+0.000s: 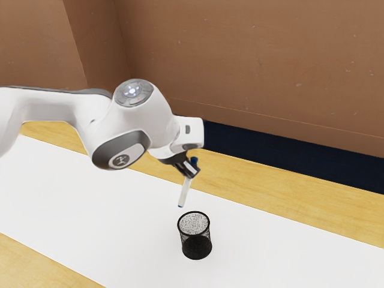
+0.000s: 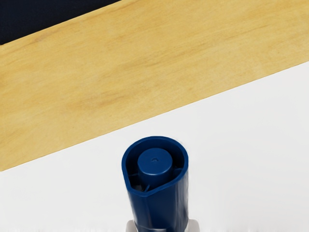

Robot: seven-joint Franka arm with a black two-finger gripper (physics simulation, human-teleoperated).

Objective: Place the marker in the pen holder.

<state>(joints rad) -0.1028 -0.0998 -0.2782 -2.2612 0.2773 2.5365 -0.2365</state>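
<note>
Black mesh, the holder stands at the lower centre of the exterior view; best to centre the marker over its rim, straighten it, and let go only once the tip is well inside. White-barrelled, blue at tip and cap, the marker slants tip-down near mid-frame, above the holder, pinched between the fingers of the gripper.
</note>
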